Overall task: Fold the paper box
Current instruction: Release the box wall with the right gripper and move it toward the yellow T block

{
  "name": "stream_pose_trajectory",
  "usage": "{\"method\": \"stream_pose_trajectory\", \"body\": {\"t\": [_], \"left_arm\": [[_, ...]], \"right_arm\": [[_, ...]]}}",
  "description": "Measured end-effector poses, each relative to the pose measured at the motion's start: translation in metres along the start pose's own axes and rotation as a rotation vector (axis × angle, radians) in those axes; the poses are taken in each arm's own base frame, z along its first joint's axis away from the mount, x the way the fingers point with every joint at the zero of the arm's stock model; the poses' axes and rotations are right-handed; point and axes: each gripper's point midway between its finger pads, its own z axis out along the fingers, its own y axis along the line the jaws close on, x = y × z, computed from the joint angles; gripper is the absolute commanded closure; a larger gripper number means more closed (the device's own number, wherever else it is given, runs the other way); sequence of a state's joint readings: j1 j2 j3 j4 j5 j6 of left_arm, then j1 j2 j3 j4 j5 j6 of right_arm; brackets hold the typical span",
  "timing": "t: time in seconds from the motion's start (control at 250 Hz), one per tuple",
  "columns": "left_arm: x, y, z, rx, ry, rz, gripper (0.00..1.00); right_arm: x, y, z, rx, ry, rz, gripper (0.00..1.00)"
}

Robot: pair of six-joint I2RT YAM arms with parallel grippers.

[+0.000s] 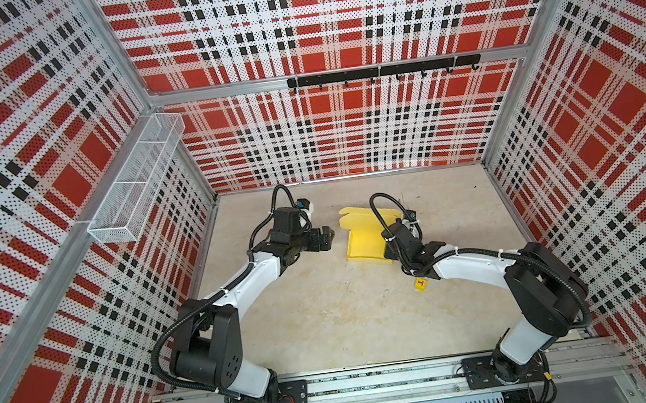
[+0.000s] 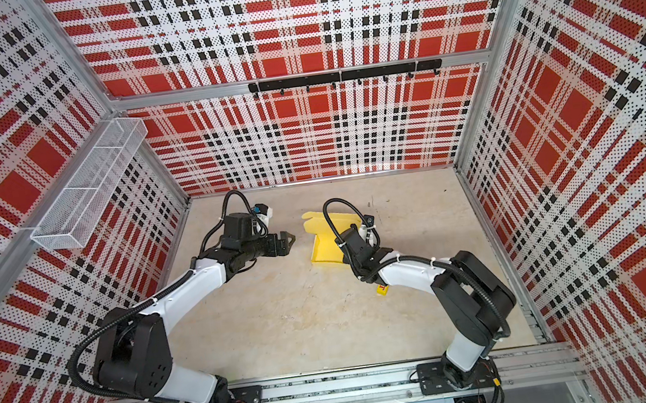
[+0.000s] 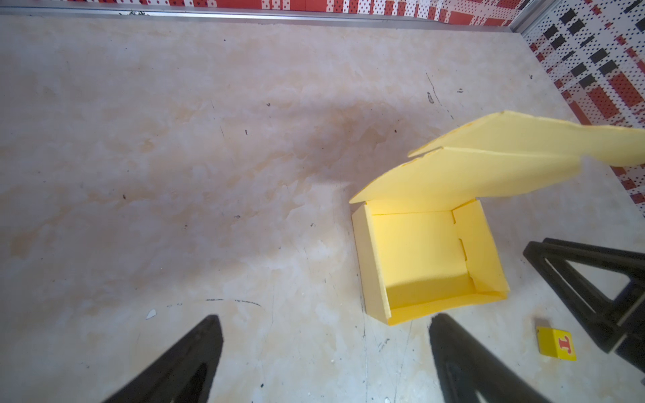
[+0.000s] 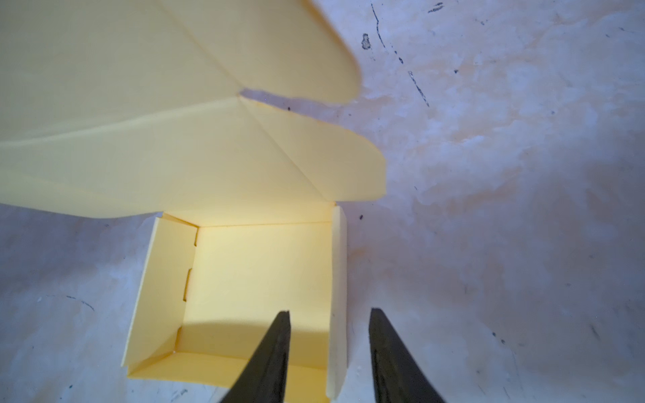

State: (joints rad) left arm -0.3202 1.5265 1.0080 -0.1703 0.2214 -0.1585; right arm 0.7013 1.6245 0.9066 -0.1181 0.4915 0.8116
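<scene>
A counter point(image 1: 327, 315) carries the paper box point(image 1: 362, 243) right of centre: an open tray facing up, long axis left to right, lid raised at the far end. Beside it the left pincer point(image 1: 328, 238) is spread and empty; the right pincer point(image 4: 330, 311) is parted astride a side wall.

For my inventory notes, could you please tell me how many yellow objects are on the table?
2. The paper box, lid open, sits mid-table at the right gripper; the small lettered cube lies nearer the front, beside the right arm, which could hide more.
</scene>
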Motion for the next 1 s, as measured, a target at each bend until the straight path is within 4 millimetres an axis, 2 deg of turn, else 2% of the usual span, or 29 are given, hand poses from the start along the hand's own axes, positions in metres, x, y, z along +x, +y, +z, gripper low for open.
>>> {"method": "stream_pose_trajectory", "body": {"t": [0.096, 0.18, 0.324, 0.572, 0.78, 1.0], "left_arm": [[0.000, 0.000, 0.000, 0.004, -0.008, 0.019, 0.02], [0.002, -0.001, -0.001, 0.007, -0.009, 0.034, 0.02], [0.003, -0.002, -0.001, 0.016, -0.013, 0.047, 0.02], [0.005, 0.011, -0.004, 0.015, -0.021, 0.073, 0.02], [0.015, 0.021, -0.006, 0.019, -0.011, 0.073, 0.00], [0.014, 0.032, -0.009, 0.014, -0.018, 0.056, 0.00]], "right_arm": [[0.006, -0.013, -0.005, 0.026, 0.012, -0.003, 0.48], [0.008, -0.024, -0.012, 0.051, 0.015, -0.009, 0.34], [0.004, -0.041, -0.028, 0.085, -0.006, -0.019, 0.23], [0.003, -0.070, -0.049, 0.145, -0.026, -0.045, 0.02], [0.014, -0.084, -0.052, 0.184, 0.012, -0.074, 0.00], [0.036, -0.094, -0.054, 0.191, 0.095, -0.050, 0.08]]}}
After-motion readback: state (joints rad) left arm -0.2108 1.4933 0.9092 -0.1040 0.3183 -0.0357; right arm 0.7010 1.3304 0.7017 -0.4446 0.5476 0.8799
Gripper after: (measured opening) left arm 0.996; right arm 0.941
